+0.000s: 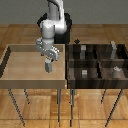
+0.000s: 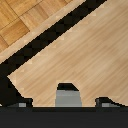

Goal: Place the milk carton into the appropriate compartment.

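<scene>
Parquet floor [image 1: 100, 32] of light brown wood lies under everything. On thin metal legs stand two bins side by side, very near each other. One is a light tan tray [image 1: 20, 62] with low walls and no division, on the exterior view's left. The other is a dark bin [image 1: 97, 61] of striped brown wood, on the exterior view's right, and cross walls cut it into four square compartments [image 1: 75, 74].

The white and grey arm [image 1: 47, 30] comes from its dark base behind the bins and bends down over the tray. It reaches over the part of the tray near the edge that faces the dark bin, about halfway between the tray's front and back edges.

The hand [image 1: 48, 61] points straight down into the tray. In the wrist view its two dark fingers [image 2: 22, 105] stand apart, and a strip of the tray floor shows between each finger and the thing in the middle, so the hand is spread and not clamped on anything.

The milk carton [image 1: 48, 66] is that thing in the middle. It is pale grey, it stands upright inside the tray, between the fingers and free of them [image 2: 67, 97]. It seems to stand on the tray floor, but the low picture quality makes this not sure.

Several small grey things [image 1: 84, 72] sit in the dark compartments, too blurred to name.
</scene>
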